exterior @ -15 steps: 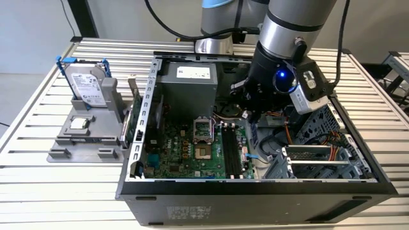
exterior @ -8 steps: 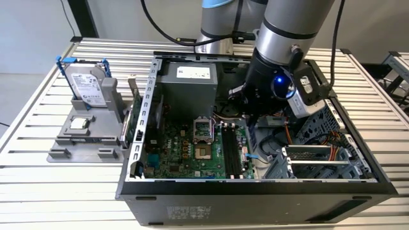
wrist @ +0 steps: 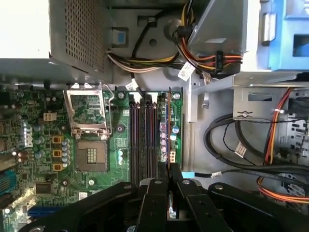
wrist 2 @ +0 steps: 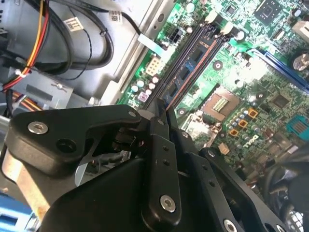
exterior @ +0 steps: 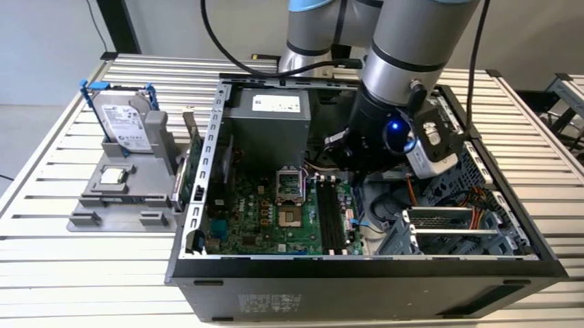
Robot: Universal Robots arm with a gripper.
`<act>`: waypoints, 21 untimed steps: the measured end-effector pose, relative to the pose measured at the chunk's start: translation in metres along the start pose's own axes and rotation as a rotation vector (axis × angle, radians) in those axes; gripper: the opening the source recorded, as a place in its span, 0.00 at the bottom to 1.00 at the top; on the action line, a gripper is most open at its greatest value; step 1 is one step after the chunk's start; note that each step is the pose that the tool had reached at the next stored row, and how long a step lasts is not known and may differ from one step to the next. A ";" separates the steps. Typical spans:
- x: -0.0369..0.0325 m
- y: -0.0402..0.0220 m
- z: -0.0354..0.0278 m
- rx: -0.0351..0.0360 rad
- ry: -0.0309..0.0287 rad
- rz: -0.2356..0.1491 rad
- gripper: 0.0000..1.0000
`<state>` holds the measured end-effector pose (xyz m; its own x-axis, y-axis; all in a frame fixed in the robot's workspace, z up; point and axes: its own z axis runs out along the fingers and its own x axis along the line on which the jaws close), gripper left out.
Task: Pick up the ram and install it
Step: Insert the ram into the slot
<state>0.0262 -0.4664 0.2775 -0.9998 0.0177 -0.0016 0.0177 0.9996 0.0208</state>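
The ram (wrist: 169,130) shows edge-on as a thin dark strip running out from between my fingers. It lies along the outermost of the black memory slots (wrist: 142,140) on the green motherboard (wrist: 43,145). In the second wrist view the ram (wrist 2: 193,72) is a thin reddish-brown line over the slots (wrist 2: 186,53). My gripper (wrist: 170,180) is shut on the middle of it, also seen as the gripper (wrist 2: 164,113). In the exterior view the arm reaches down into the open computer case, the gripper (exterior: 351,164) just above the slots (exterior: 330,215). Whether the ram sits in the slot I cannot tell.
A grey power supply (exterior: 269,113) stands behind the open processor socket (exterior: 287,184). Bundled cables (wrist: 227,140) and a drive cage (exterior: 447,229) crowd the side beyond the slots. Outside the case, a grey fixture (exterior: 119,198) holds a hard drive with a blue bracket (exterior: 123,123).
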 end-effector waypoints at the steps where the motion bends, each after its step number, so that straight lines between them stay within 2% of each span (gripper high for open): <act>1: -0.0001 -0.0009 0.0017 0.0001 0.0000 0.000 0.00; 6: 0.0012 -0.0038 0.0105 0.0010 0.0000 0.000 0.00; 21: 0.0028 -0.0060 0.0368 0.0021 -0.0001 0.000 0.00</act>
<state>0.0234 -0.4716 0.2406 -0.9998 0.0177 -0.0017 0.0176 0.9997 0.0187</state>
